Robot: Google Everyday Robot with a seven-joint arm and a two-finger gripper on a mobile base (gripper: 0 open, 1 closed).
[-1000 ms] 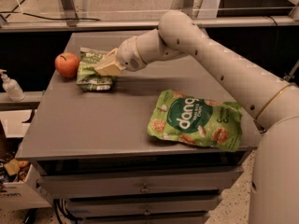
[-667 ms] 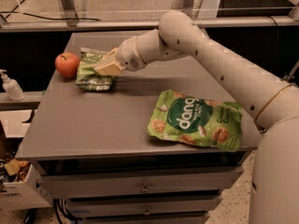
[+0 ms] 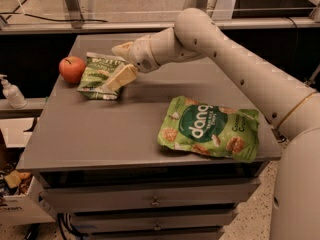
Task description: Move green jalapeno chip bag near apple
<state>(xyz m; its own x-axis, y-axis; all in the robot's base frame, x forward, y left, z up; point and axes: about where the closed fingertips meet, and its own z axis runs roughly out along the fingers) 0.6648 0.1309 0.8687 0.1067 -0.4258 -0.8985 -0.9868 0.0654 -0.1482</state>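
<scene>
Noting from the camera view: the green jalapeno chip bag [image 3: 95, 76] is lying on the back-left part of the table [image 3: 125, 129]. Its left end is sitting just beside the apple [image 3: 72, 69], near enough that touching or not is hard to call. The bag's long axis is running from upper right down to lower left, slightly tilted.

The gripper [image 3: 116, 66] is hanging over the bag's right end, reaching in from the right on the long arm [image 3: 225, 49]. Its two fingers are standing apart, one above the bag's top edge and one lying across its right side, so it is reading as spread and not clamped.

The bag is lying to the gripper's left, toward the apple. Any release or retreat is looking like a pull back to the right.

The big dang bag [image 3: 210, 129] is resting well apart at front right.

Comparing with a second ago, bag, apple and gripper are all sitting about where they were.
</scene>
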